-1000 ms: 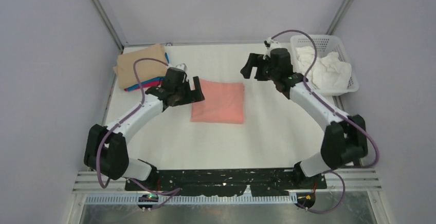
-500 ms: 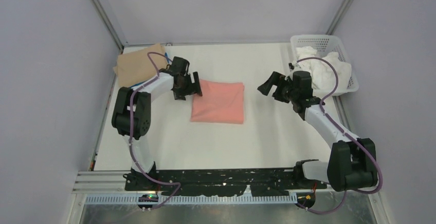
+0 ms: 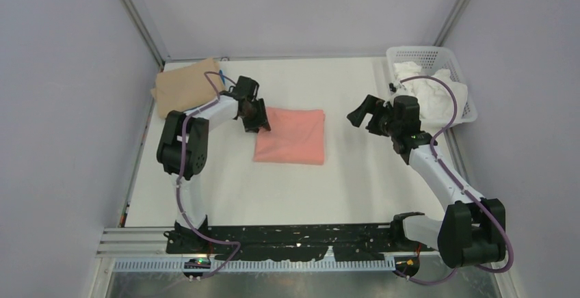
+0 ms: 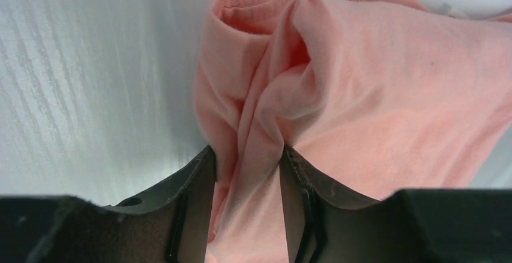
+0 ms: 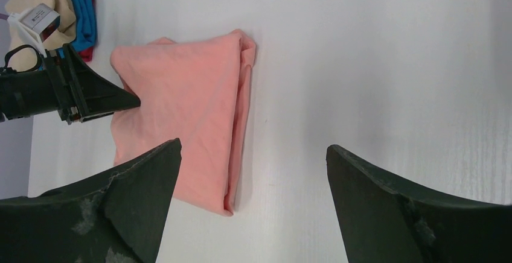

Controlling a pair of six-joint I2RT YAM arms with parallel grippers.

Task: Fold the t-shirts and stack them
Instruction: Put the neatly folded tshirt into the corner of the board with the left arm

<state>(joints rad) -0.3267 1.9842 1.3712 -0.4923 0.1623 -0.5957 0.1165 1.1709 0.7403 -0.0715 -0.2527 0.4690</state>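
Pinching salmon-pink t-shirt [image 4: 374, 76] edge w/ L claw [image 4: 246, 161]; R claw [image 5: 252, 149] spread wide over table [image 3: 273, 188].

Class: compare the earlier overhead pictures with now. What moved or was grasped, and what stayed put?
The left gripper moved right onto the left edge of the salmon-pink shirt and closed on a fold of it. The right gripper, open and empty, drew back rightward and nearer. The rest of the shirt, the tan-topped stack and the basket stayed where they were.

Even, bright overhead light, soft shadows — the surface [image 3: 356, 175] nearly blows out white; wrist views stay sharp.
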